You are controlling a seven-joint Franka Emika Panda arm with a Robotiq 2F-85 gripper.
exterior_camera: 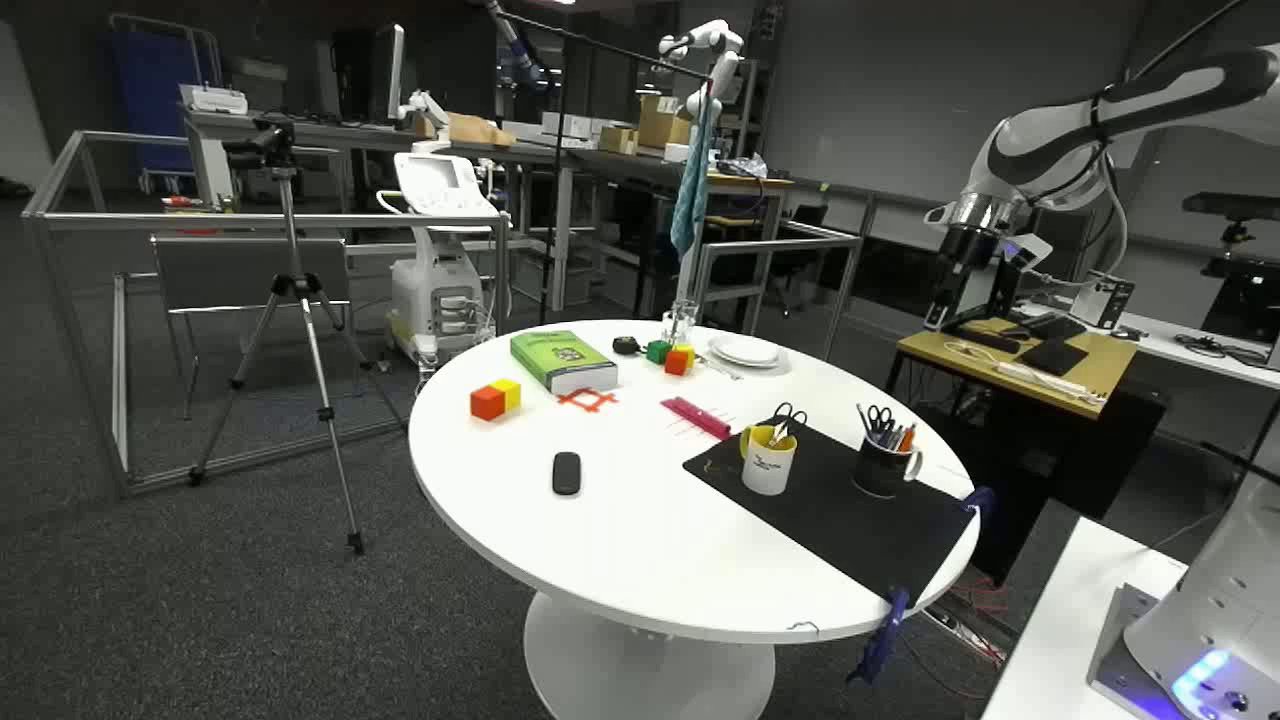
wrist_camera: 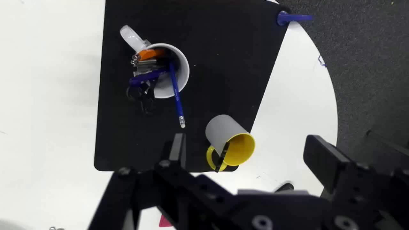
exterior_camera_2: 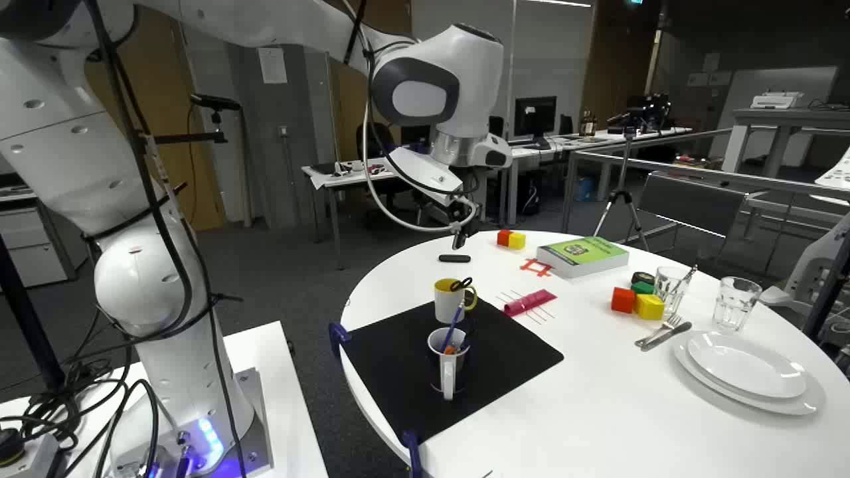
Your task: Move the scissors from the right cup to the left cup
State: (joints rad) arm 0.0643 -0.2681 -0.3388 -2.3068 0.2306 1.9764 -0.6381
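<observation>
Fingers (wrist_camera: 322,161) sat nearest in the wrist view, wide apart, gripping nothing. I took the scissors (wrist_camera: 143,94) in the dark cup (exterior_camera: 880,475) as target: handles up, tilted over the rim, up-left of the fingers there, farther than the pale cup (wrist_camera: 220,127).
</observation>
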